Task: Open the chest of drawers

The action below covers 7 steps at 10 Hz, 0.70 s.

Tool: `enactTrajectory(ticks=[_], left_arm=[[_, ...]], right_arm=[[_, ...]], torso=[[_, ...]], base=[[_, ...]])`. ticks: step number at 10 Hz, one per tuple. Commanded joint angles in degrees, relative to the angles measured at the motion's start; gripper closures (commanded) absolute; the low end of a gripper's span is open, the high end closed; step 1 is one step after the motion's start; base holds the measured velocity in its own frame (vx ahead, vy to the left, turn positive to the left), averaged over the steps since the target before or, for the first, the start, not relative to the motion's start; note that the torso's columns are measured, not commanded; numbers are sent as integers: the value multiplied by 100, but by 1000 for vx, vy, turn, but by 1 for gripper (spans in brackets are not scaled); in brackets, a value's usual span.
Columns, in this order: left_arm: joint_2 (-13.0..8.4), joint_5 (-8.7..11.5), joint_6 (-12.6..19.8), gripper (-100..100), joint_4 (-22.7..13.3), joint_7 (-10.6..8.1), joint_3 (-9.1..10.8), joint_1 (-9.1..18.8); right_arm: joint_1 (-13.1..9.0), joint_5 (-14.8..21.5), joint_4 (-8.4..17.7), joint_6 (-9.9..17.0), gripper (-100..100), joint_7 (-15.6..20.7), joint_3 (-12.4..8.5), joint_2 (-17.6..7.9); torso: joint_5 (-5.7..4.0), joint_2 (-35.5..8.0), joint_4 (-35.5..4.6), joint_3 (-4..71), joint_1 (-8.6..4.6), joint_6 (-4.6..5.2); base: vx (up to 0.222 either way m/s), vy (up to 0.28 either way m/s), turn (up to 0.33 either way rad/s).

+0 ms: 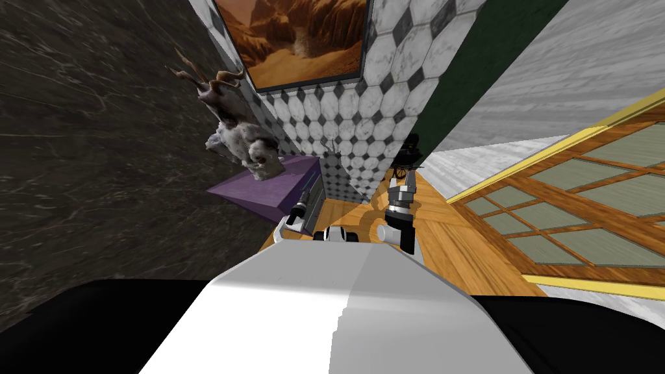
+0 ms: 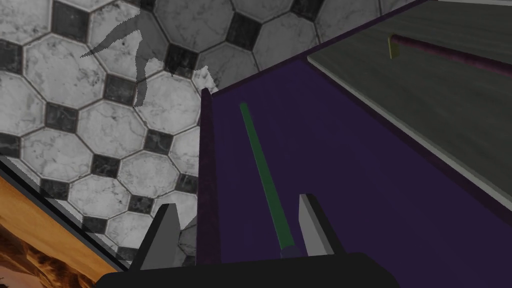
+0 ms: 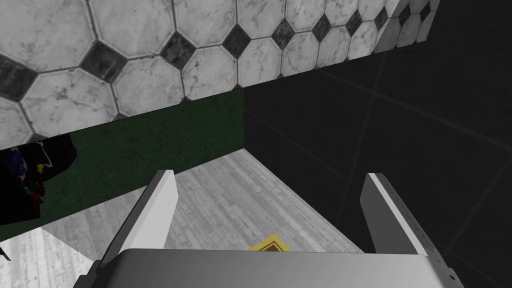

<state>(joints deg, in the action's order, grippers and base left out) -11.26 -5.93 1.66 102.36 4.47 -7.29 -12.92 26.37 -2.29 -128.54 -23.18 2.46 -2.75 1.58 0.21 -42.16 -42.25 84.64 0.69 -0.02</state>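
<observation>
A room corner with a wall of white octagonal and small black tiles [image 1: 389,84], a framed desert picture [image 1: 299,39] and a wooden floor [image 1: 448,240]. A purple chest of drawers [image 1: 273,188] stands against the tiled wall, with a horned animal sculpture [image 1: 243,139] on its top.

In the left wrist view, the left fingers [image 2: 312,225] are parted about a third of the picture's width and hold nothing. A thin green bar handle [image 2: 262,170] lies between them, on a flat purple panel [image 2: 340,165] of the chest. The bar's long axis runs straight away from the hand, in line with the fingers, so closing them would pinch it across its width. Its near end sits just beside one finger, far off-centre in the gap. Whether they touch is hard to tell from this angle. The panel's raised purple edge [image 2: 206,175] also falls inside the gap, nearer the other finger. Beyond the panel is a grey drawer front [image 2: 425,115] with its own purple bar handle [image 2: 450,55].

In the head view, the left arm [image 1: 300,211] reaches the chest's front. The right arm [image 1: 399,208] is held well apart from the chest, over the floor. The right fingers [image 3: 160,215] are spread wide and empty.

The left arm is clearly the nearer one. The grasp on the green handle looks not yet made.
</observation>
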Motion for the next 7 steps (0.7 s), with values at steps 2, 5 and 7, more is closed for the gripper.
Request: enactTrajectory(ticks=[2,5,7], left_arm=[[-42,13,-35,-100,-40,-11,18,10],[-3,0,-6,100,-3,0,2,-3],[29,-11,18,100,27,9,-13,-13]], right_arm=[[0,0,0,0,0,0,0,0],[-1,0,0,0,0,0,3,3],[-2,0,-1,0,0,0,5,5]], torso=[[-23,-5,-1,-3,-74,2],[-28,-22,-7,-14,-92,3],[-34,-22,-6,-13,-113,3]], base=[[36,110,-2],[4,-26,0],[-40,-200,6]])
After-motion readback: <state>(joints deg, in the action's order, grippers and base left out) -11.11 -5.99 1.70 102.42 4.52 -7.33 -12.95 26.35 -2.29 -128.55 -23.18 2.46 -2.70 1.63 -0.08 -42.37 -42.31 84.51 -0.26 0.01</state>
